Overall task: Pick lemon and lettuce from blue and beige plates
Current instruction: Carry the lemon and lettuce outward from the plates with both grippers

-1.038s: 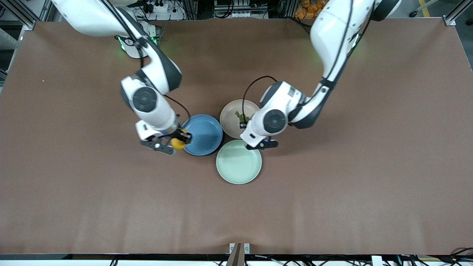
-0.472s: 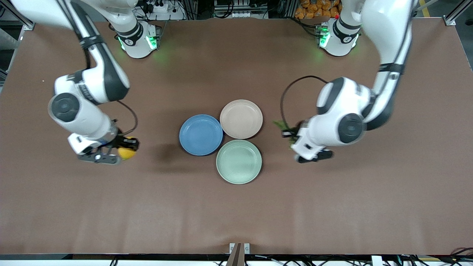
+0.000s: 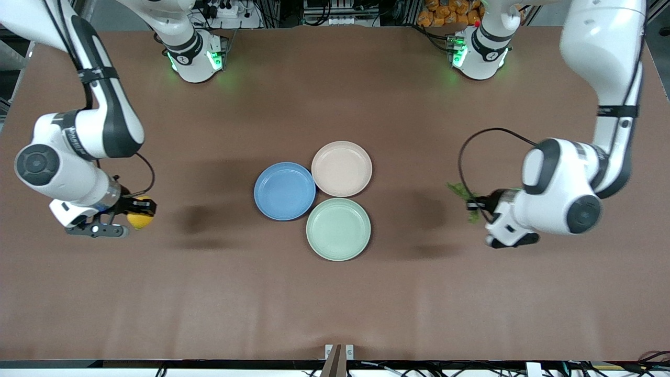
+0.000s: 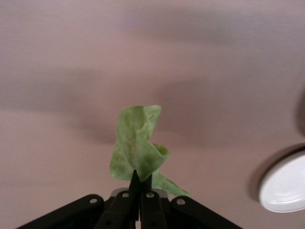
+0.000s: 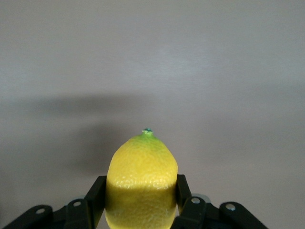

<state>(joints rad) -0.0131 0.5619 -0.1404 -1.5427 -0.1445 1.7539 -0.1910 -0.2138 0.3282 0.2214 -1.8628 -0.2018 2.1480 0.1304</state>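
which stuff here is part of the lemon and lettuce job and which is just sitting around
Part of the job:
lemon, in the right gripper
lettuce, in the left gripper
blue plate
beige plate

Just lying about:
mint-green plate, nearest the front camera

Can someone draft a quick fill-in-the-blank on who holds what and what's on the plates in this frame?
1. The right gripper is shut on the ____, over bare table toward the right arm's end.
2. The left gripper is shut on the ____, over bare table toward the left arm's end.
3. The plate nearest the front camera is the ____ one.
4. The blue plate and beige plate each hold ____.

Missing words: lemon; lettuce; mint-green; nothing.
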